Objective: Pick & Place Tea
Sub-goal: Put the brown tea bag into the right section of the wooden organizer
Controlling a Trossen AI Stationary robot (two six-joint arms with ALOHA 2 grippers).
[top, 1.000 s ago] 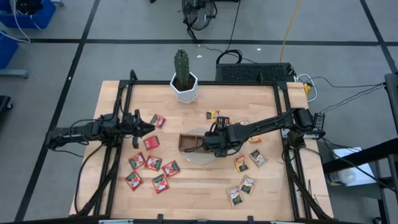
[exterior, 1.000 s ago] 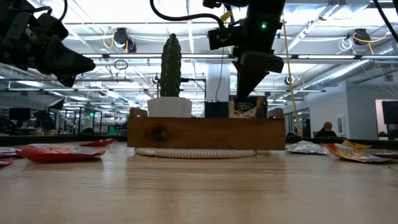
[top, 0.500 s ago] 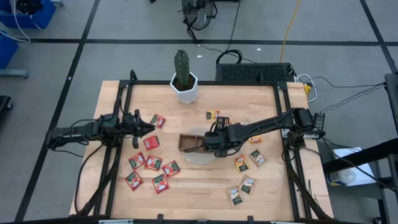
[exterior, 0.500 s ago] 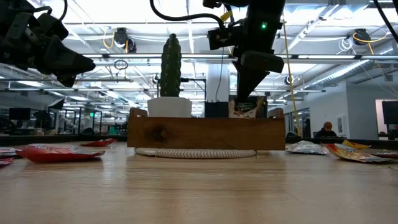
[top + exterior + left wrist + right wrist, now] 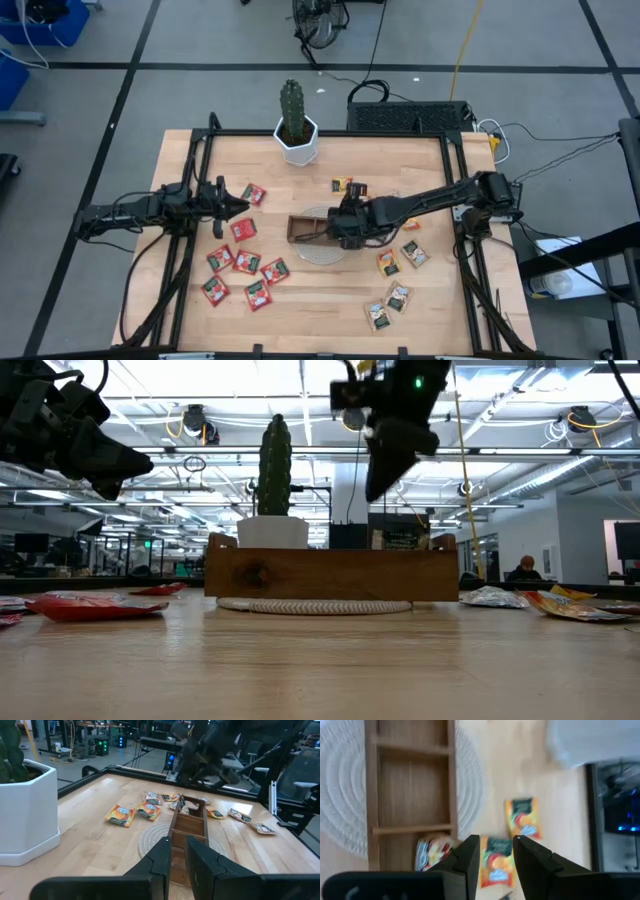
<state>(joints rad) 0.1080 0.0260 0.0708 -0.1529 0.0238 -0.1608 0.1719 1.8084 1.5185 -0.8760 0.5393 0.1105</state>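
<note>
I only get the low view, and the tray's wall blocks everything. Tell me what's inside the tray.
Observer: One sachet lies in an end compartment of the tray. The two compartments next to it are bare.
Operator: Report the right gripper.
Observer: The right gripper is open and empty, above that end of the tray.
Operator: Now the left arm.
Observer: The left gripper hovers over the table's left side, beside several red sachets lying flat.

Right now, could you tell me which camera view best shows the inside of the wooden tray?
The right wrist view: it looks straight down into the wooden tray. The left wrist view sees it lengthwise, the low view only its side wall, and the high view has it partly hidden.
</note>
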